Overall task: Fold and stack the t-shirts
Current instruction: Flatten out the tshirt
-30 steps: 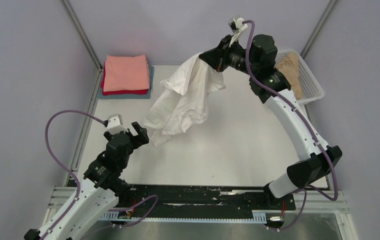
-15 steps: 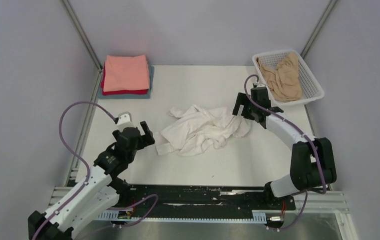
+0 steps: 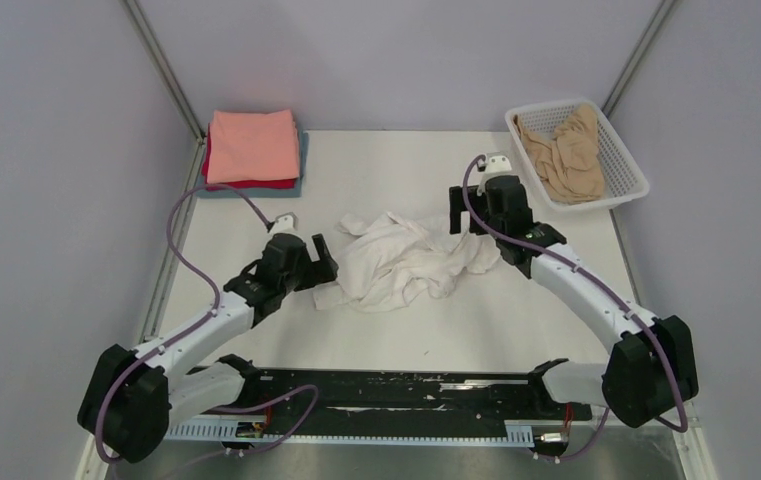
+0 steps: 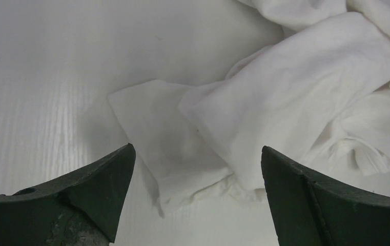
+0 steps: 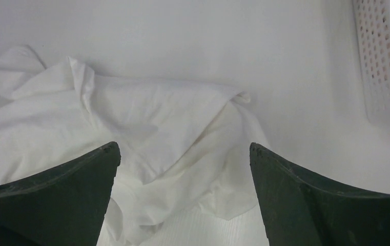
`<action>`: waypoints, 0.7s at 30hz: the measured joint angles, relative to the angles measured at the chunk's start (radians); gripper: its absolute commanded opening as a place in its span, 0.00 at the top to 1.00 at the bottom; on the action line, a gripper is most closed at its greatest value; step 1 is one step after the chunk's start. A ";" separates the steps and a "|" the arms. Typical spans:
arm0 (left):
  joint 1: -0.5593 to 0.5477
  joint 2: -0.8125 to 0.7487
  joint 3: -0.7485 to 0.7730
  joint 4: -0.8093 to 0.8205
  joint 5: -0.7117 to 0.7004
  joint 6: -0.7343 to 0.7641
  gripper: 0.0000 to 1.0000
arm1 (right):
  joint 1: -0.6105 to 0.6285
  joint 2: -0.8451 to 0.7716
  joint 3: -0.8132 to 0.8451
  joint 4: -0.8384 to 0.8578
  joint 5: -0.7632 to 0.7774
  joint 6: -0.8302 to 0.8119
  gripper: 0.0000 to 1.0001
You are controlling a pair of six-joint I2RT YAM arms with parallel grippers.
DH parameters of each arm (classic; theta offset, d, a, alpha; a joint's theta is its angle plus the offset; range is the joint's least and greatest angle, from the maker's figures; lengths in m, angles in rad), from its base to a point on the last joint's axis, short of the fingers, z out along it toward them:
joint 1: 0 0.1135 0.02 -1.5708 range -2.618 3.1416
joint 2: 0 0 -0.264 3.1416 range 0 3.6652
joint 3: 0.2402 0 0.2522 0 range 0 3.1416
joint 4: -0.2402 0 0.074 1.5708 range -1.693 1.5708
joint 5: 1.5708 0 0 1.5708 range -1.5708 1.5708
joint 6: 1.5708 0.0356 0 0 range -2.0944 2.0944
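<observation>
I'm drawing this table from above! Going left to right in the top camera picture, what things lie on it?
stack of folded t-shirts, salmon-pink on top → crumpled white t-shirt → white mesh basket holding the tan t-shirt

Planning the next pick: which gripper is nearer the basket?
Right. The right gripper is over the white shirt's edge toward the basket; the left gripper is at its opposite edge.

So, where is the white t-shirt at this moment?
In the top view the white t-shirt lies crumpled at the middle of the table, between the left gripper and the right gripper, both open.
</observation>
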State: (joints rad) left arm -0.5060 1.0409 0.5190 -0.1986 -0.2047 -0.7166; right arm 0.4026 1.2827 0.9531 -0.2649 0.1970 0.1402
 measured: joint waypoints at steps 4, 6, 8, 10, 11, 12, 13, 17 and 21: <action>0.002 0.047 0.005 0.084 0.051 0.000 0.00 | 0.030 0.000 -0.058 0.042 -0.034 -0.077 0.00; 0.003 0.106 0.025 0.113 0.071 0.001 0.04 | 0.042 0.014 -0.087 0.046 -0.064 -0.121 0.00; 0.003 0.160 0.049 0.124 0.087 0.001 0.09 | 0.057 0.046 -0.090 0.050 -0.083 -0.153 0.00; 0.003 0.222 0.080 0.132 0.100 0.003 0.15 | 0.077 0.086 -0.090 0.066 -0.093 -0.179 0.00; 0.003 0.248 0.094 0.136 0.104 0.004 0.19 | 0.088 0.105 -0.089 0.069 -0.094 -0.190 0.00; 0.003 0.269 0.103 0.141 0.108 0.004 0.31 | 0.100 0.128 -0.087 0.072 -0.095 -0.202 0.00; 0.003 0.289 0.110 0.145 0.112 0.006 0.40 | 0.113 0.156 -0.084 0.076 -0.095 -0.216 0.00; 0.003 0.348 0.126 0.156 0.121 0.008 0.98 | 0.156 0.254 -0.053 0.082 -0.072 -0.252 0.05; 0.003 0.372 0.137 0.156 0.099 0.011 1.00 | 0.176 0.330 -0.016 0.088 -0.014 -0.258 0.08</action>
State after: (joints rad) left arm -0.5034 1.4132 0.6556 -0.0425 -0.1059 -0.7055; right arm 0.5785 1.6127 0.9371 -0.1768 0.1833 -0.1177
